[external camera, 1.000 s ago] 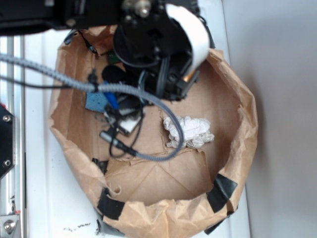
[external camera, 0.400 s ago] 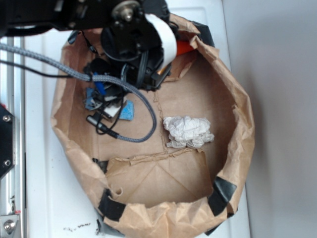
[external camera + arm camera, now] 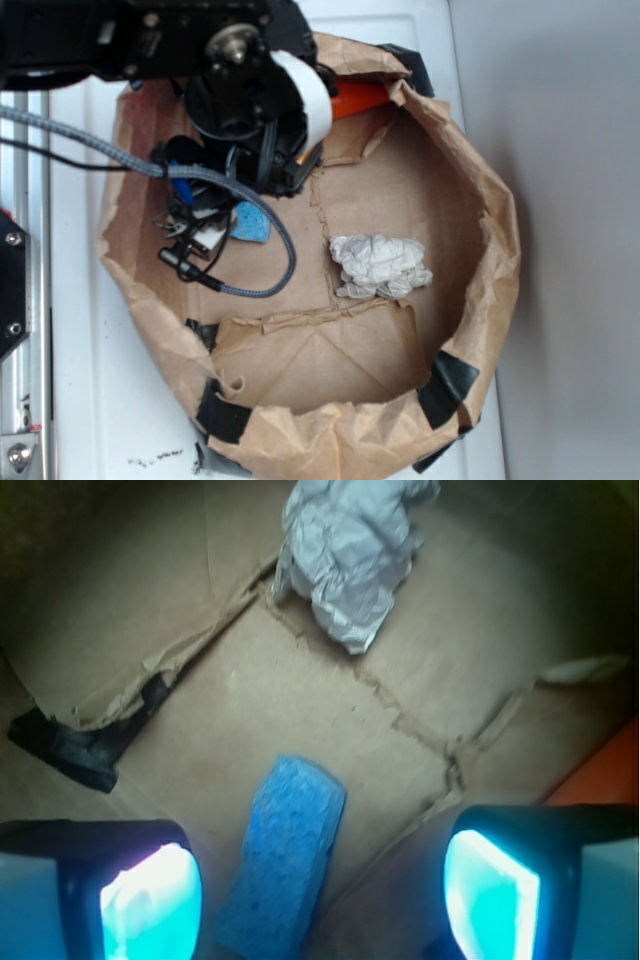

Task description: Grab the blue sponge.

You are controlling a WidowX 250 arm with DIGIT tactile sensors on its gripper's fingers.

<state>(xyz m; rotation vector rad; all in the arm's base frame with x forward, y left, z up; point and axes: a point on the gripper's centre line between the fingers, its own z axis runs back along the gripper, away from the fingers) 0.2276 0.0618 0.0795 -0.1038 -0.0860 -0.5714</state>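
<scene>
The blue sponge [image 3: 285, 855] lies flat on the brown paper floor of the bag, lengthwise between my two fingers and nearer the left pad [image 3: 150, 900]. My gripper [image 3: 320, 895] is open wide above it, and neither pad touches it. In the exterior view only a corner of the sponge [image 3: 252, 222] shows at the right of the gripper [image 3: 215, 215]. The arm and a grey cable hide the rest.
A crumpled white paper wad [image 3: 380, 265] lies mid-bag, far from the fingers [image 3: 350, 550]. An orange toy carrot [image 3: 355, 98] rests against the bag's back wall. The paper bag walls [image 3: 490, 250] ring the whole floor. Black tape [image 3: 70, 745] marks a seam.
The arm has moved left and toward the back of the bag, uncovering the orange carrot. The sponge's corner now shows on the gripper's right side.
</scene>
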